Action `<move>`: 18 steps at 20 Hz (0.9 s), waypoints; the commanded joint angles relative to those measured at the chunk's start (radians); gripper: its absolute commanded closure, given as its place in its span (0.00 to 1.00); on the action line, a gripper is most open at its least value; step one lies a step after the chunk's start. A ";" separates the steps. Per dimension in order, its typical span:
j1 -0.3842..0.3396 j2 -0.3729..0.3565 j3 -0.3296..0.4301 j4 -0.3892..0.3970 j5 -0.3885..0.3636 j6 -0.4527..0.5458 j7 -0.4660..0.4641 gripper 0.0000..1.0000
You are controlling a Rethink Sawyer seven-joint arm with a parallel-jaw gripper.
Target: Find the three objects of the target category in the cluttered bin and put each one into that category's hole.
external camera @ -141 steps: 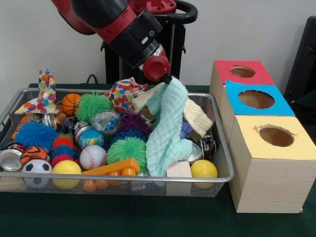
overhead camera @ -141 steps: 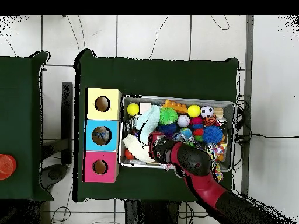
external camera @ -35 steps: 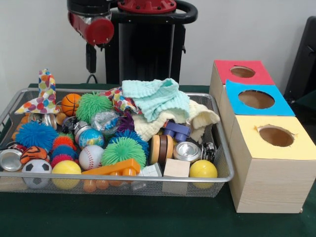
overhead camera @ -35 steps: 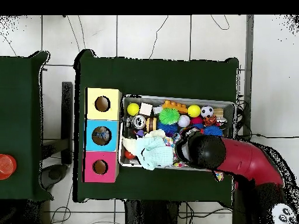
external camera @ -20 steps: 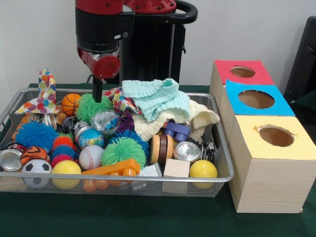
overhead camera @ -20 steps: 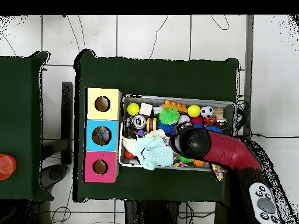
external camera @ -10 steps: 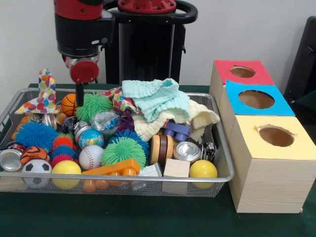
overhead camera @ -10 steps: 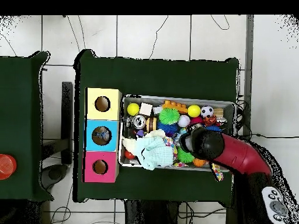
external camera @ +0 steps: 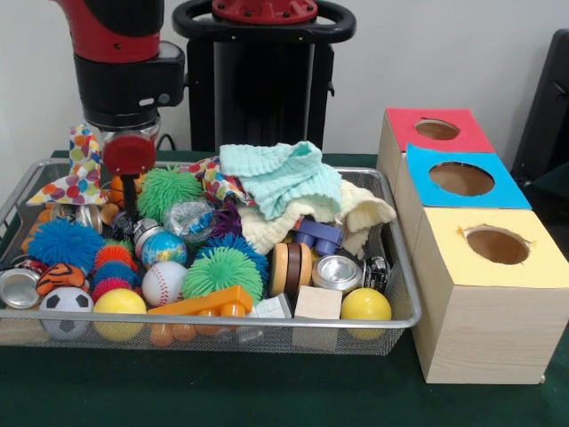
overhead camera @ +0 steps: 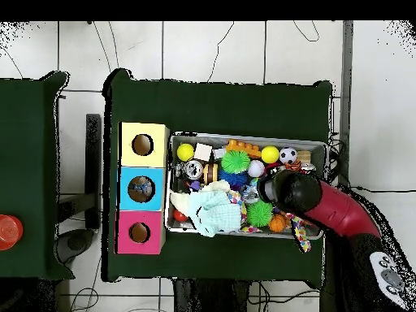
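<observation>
Bin of toys: we see the tool dipping near its left end; grip state unclear.

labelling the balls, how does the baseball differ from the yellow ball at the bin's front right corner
The white red-stitched baseball is patterned; the plain yellow ball is one solid colour. The baseball sits left of centre among spiky balls; the yellow ball sits by a wooden block. Both are round, similar in size.
</observation>
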 commanded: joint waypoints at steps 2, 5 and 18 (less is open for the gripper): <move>0.009 0.032 0.067 0.029 0.113 -0.042 0.164 1.00; 0.001 -0.009 0.096 0.086 0.159 -0.024 0.154 1.00; -0.007 -0.076 0.131 0.253 0.244 -0.130 0.134 1.00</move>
